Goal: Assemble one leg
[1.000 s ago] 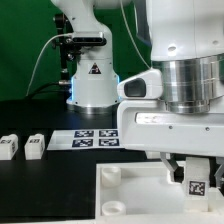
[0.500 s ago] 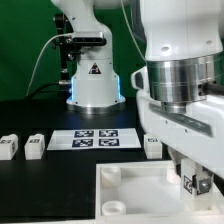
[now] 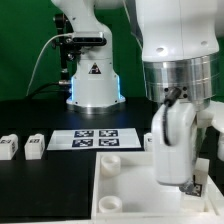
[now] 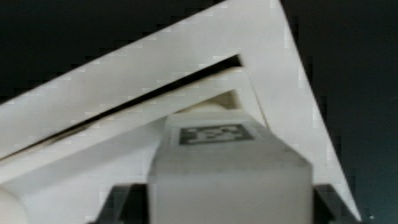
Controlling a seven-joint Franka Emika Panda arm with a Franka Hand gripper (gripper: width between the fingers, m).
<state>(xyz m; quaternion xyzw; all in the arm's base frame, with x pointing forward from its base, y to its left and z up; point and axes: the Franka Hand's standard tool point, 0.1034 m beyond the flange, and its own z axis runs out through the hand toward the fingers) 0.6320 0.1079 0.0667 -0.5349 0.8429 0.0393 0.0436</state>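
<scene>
In the wrist view a white square-section leg (image 4: 222, 165) with a black-and-white tag on its face sits between my gripper (image 4: 226, 205) fingers. One dark fingertip (image 4: 125, 205) shows on each side, pressed against it. The leg points at a corner of the big white panel (image 4: 107, 110). In the exterior view the gripper (image 3: 186, 180) hangs low over the exterior view's right part of the panel (image 3: 130, 185), and the hand hides part of the held leg. Two more legs (image 3: 8, 147) (image 3: 35, 146) lie on the black table at the exterior view's left.
The marker board (image 3: 95, 138) lies behind the panel. Round sockets (image 3: 108, 162) (image 3: 112, 203) show on the panel's left side. Another small white part (image 3: 150, 142) peeks out beside the hand. The robot base (image 3: 92, 85) stands at the back.
The hand has turned about its own axis over the last second, staying low over the panel's right part with the leg still held.
</scene>
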